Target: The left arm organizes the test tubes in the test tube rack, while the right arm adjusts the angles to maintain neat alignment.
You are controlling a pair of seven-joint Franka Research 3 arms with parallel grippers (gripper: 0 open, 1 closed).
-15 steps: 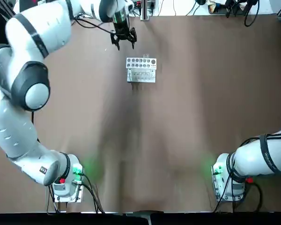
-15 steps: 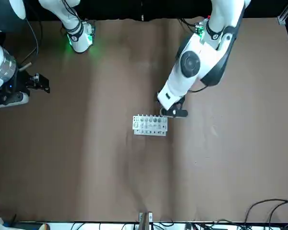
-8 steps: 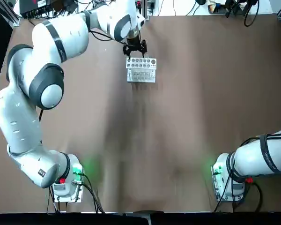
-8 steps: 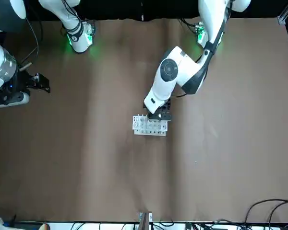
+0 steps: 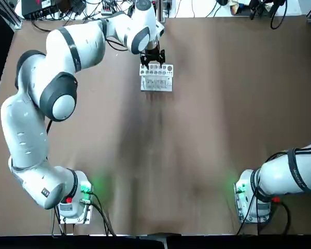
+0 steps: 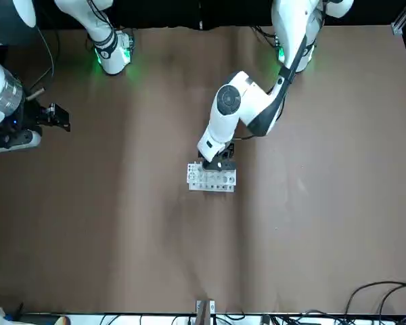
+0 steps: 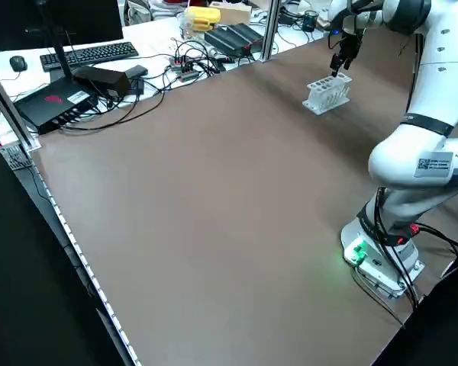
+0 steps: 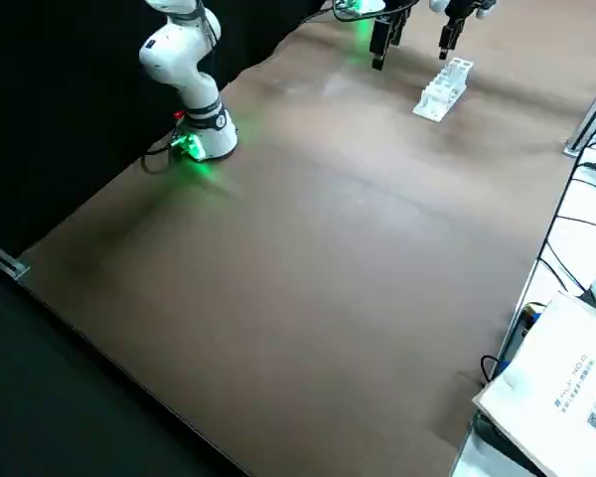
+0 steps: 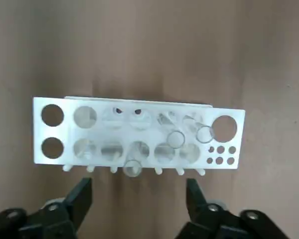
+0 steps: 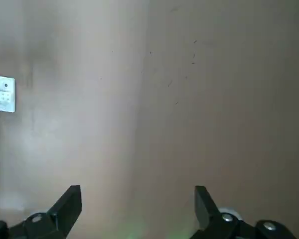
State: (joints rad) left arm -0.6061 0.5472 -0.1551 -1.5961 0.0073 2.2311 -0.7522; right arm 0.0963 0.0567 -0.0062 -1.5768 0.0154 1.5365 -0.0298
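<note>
Left gripper (image 9: 138,196) jaws spread wide, empty, hanging over far edge of test tube rack (image 5: 156,77), touching nothing. Rack at table's 12 o'clock, long axis 9-to-3; test tubes (image 9: 175,139) upright in holes. Right gripper (image 10: 137,201) parked at 3 o'clock edge, fingers apart, empty. Since a second ago: left gripper swung from 10 o'clock of rack to above it.

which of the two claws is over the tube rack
The left claw, at the rack; the right claw sits far off at the table's side.
</note>
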